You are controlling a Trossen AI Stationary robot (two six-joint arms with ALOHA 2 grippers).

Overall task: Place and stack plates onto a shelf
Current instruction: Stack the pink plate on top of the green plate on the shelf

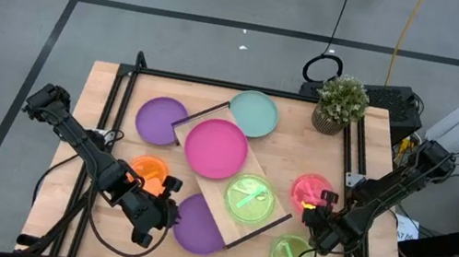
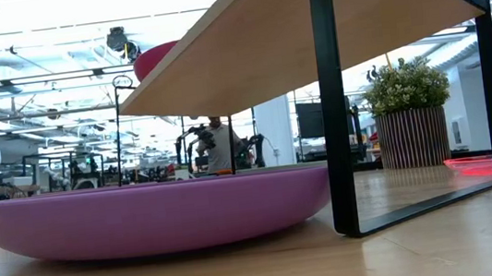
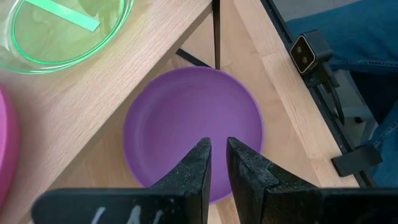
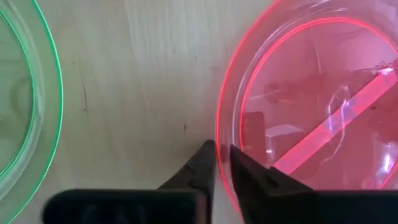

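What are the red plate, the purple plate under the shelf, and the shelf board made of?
Red plate: likely clear tinted plastic; the table grain shows through it and its rim glows.
Purple plate: probably opaque plastic, smooth satin finish with only soft shading.
Shelf: light wood or wood-look board with visible grain, on a thin black frame, apparently metal.

No text, label or number is legible on the plates or the shelf.

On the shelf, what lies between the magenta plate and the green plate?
Nothing: bare shelf board separates the magenta plate from the green plate, seen in the high view.
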